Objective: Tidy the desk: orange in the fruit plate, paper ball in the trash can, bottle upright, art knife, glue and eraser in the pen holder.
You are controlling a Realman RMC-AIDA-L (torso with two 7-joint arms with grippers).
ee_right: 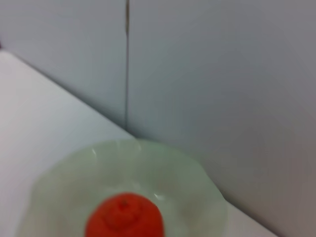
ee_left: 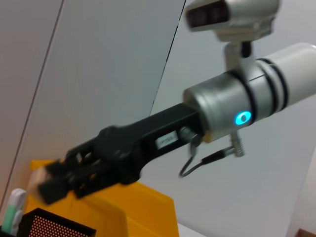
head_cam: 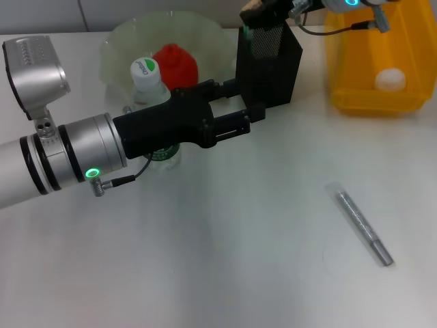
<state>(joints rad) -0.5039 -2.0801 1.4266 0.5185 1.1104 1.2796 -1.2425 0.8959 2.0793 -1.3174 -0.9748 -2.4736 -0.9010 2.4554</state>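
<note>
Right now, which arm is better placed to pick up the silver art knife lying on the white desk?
Probably left: the left gripper is open, empty and nearer the silver art knife, while the right gripper is up over the black mesh pen holder.

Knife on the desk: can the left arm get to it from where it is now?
Probably yes. The knife lies alone on bare desk with nothing near it. The left tool hovers by the bottle, and open desk lies between them.
</note>
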